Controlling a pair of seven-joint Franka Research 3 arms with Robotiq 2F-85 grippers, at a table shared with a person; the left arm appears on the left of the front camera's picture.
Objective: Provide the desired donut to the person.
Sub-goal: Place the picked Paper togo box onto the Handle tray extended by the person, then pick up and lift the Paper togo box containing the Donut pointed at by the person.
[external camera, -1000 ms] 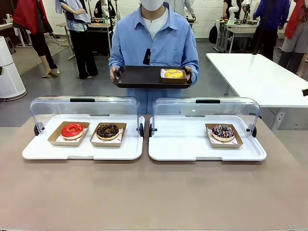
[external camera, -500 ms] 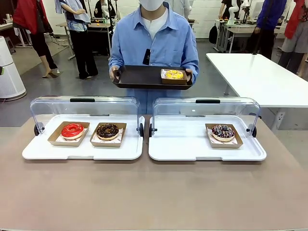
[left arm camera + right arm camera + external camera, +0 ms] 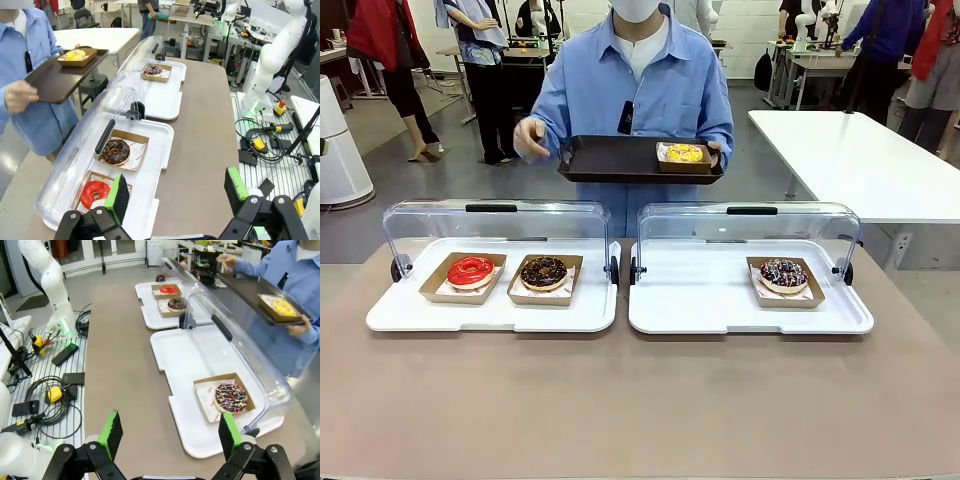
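The person [image 3: 640, 85] in a light blue shirt stands across the table, holding a dark tray [image 3: 610, 160] that carries a yellow donut [image 3: 683, 153] in a paper boat. One hand [image 3: 530, 137] is off the tray, raised at picture left. A red donut [image 3: 470, 270] and a chocolate donut [image 3: 543, 271] lie in the left white case [image 3: 420, 320]. A sprinkled dark donut [image 3: 783, 274] lies in the right case [image 3: 700, 300]. My left gripper [image 3: 177, 192] hangs open above the table near the red donut [image 3: 95, 194]. My right gripper [image 3: 170, 432] is open, short of the sprinkled donut [image 3: 230, 397].
Both cases have clear domed lids [image 3: 495, 225] tilted back on the person's side. A white table [image 3: 860, 160] stands at the back right. Cables and boxes [image 3: 260, 145] lie on the grating beside the table, near the other arm's base [image 3: 260, 95].
The person's hand at picture left has let go of the tray and lifted up and outward. The tray has shifted slightly right. The donuts in the cases have not moved.
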